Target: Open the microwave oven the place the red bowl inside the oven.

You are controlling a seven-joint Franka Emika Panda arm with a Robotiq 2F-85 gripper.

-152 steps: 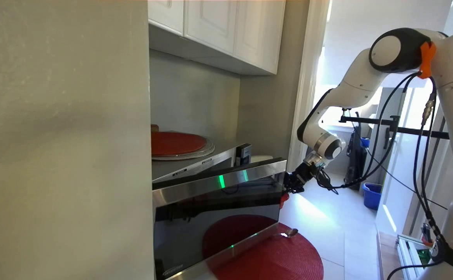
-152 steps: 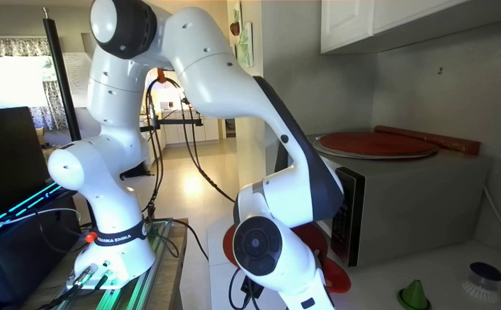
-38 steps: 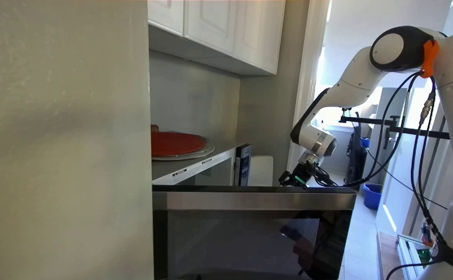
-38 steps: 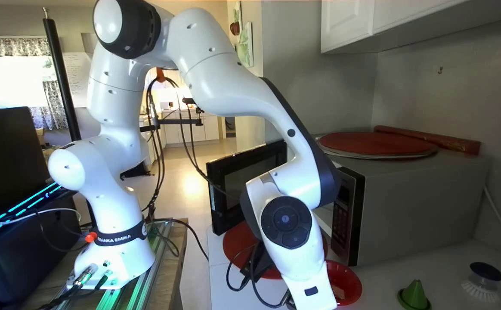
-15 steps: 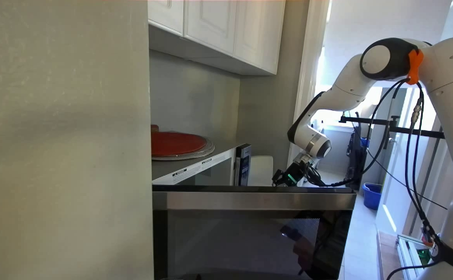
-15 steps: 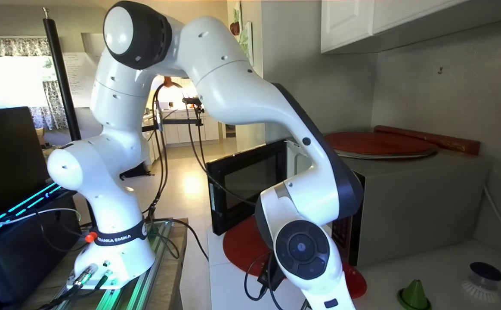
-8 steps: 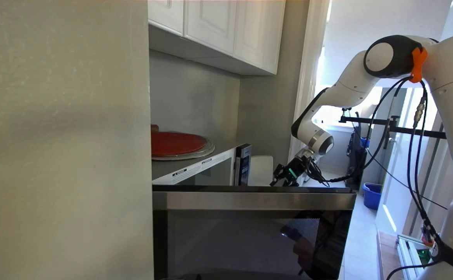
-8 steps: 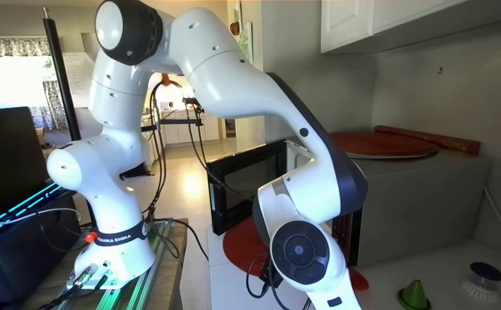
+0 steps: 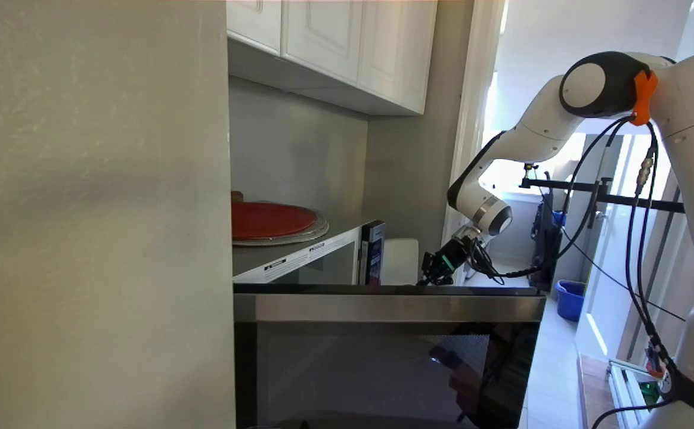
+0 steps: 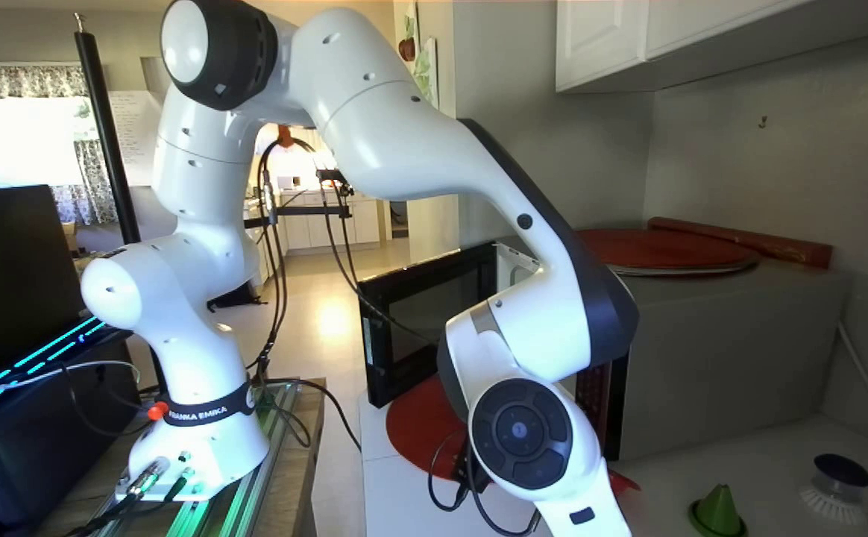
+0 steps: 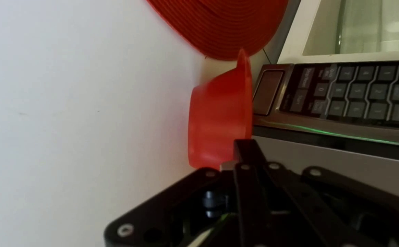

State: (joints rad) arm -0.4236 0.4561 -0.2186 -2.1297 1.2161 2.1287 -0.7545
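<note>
The microwave oven (image 10: 732, 358) stands on the counter with its door (image 9: 389, 357) swung wide. Part of its inside shows at the upper right of the wrist view, above the keypad (image 11: 357, 91). Just below that keypad is the red bowl (image 11: 216, 120), its rim facing up along the front corner of the oven. My gripper (image 11: 235, 160) is at the near side of the bowl, shut on its wall by the rim. In an exterior view only a blurred bit of the bowl (image 10: 623, 488) peeks out behind my arm; the door hides it in another exterior view.
A red round placemat (image 10: 423, 429) lies on the counter before the oven. More round mats (image 10: 672, 250) rest on the oven's top. A green cone (image 10: 717, 511) and a brush (image 10: 840, 485) stand beside it. White cupboards (image 9: 329, 42) hang overhead.
About ten seconds ago the door was partly open with my gripper at its edge; it is now wide. My jaws have since closed at the bowl, which has shifted slightly.
</note>
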